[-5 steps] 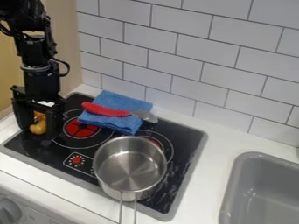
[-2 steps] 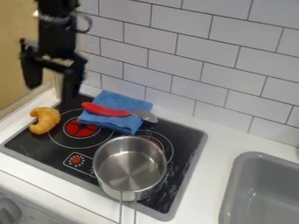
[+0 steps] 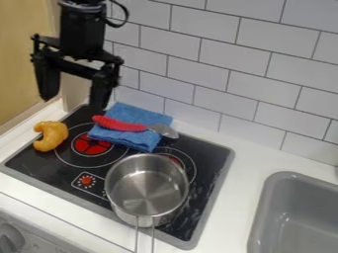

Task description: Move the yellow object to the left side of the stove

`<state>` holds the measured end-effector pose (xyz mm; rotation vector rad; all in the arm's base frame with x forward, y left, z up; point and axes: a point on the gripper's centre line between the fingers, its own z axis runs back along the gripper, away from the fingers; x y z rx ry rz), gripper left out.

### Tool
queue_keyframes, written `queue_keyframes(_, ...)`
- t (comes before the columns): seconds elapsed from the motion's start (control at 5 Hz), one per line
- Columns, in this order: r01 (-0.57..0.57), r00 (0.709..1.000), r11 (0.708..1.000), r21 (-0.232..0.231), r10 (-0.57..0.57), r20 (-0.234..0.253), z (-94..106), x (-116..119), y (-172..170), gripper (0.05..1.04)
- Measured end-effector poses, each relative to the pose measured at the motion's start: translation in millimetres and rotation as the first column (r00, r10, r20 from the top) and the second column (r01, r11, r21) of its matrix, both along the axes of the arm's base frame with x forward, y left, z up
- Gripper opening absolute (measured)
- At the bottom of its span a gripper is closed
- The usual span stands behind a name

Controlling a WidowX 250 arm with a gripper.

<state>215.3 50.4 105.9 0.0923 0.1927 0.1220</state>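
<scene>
The black gripper (image 3: 72,101) hangs above the stove's back left corner, its two fingers wide apart with nothing between them. Below it and slightly to the left, the curved yellow object (image 3: 51,136) lies on the left edge area of the black stove (image 3: 49,165), left of the red-marked burner. The gripper and the yellow object are apart.
A steel pot (image 3: 147,190) stands on the stove's front right part, handle toward the front. Behind it, a red-handled spoon (image 3: 120,124) lies on a folded blue cloth (image 3: 142,142). A grey sink (image 3: 297,217) is at the right, a tiled wall at the back.
The gripper was down around the yellow object; it has let go and risen up and to the right. The yellow object stays on the stove's left side, now uncovered.
</scene>
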Motion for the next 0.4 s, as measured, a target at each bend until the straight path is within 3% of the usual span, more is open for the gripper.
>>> queue_keyframes(0.2,-0.041,0.999,0.999,-0.023,0.041,-0.018,10.2,-31.0,-8.5,0.998)
queue_keyframes(0.4,-0.044,0.998,0.999,-0.031,0.045,0.032,34.0,-60.6,-29.2,0.998)
